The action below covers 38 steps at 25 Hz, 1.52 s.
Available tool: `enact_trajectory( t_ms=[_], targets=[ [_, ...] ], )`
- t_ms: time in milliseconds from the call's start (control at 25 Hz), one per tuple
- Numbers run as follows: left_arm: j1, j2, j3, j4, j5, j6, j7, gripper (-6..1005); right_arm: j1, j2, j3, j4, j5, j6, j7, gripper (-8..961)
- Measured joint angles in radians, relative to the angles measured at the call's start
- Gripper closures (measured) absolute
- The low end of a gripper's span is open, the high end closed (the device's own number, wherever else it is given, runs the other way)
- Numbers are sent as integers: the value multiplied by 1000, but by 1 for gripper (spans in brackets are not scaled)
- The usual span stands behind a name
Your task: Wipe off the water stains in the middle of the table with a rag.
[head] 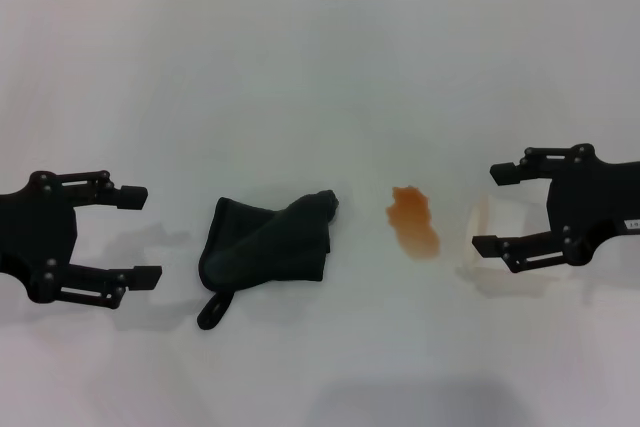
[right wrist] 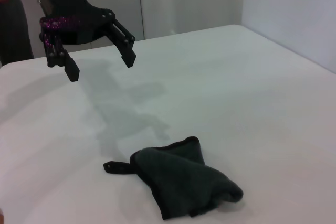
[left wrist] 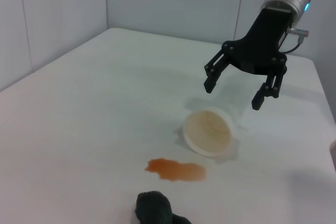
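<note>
Left wrist view: the rag [left wrist: 157, 209] is cut off by the frame edge, only one folded end visible; head view: both arms run out of frame behind the left end effector [head: 130, 234] and right end effector [head: 498, 209].

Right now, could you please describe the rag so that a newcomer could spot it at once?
On the white table, the rag lies crumpled between the open left claw and the orange-brown water stains. It is the only dark green-black cloth, with a loop tab at one corner.
</note>
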Motion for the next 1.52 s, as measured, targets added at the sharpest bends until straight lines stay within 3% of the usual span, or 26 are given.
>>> enact_trajectory(
  t_ms=[840, 1520],
  targets=[
    [-19, 0, 0, 2, 9, 15, 0, 133, 111, -2, -11, -193, -373, -121, 307, 111],
    [-19, 0, 2, 2, 9, 15, 0, 141, 203, 2, -167, -205, -585, -125, 416, 118]
  ],
)
